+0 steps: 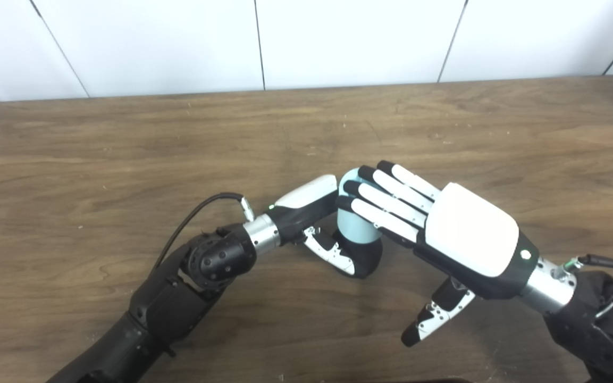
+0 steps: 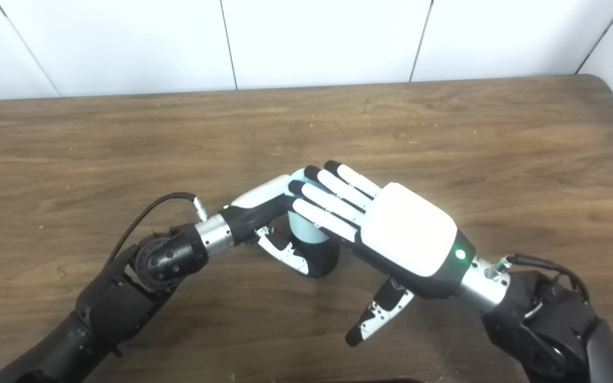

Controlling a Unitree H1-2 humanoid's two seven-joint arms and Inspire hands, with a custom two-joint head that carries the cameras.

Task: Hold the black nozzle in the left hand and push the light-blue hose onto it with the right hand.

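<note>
The worn brown wooden table [image 1: 125,138] meets a white panelled wall [image 1: 338,42]. At its centre the left hand [image 1: 311,213] grips the black nozzle [image 1: 364,260], seated in the upright light-blue hose [image 1: 351,226]. The right hand [image 1: 444,223] lays extended fingers [image 1: 391,199] over the hose, thumb apart.

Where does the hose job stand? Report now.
Done: the light-blue hose sits on the black nozzle, upright on the table. In hand: the left hand grips the pair; the right hand lays flat fingers over the hose top. Left: whether it is fully seated cannot be seen.
</note>
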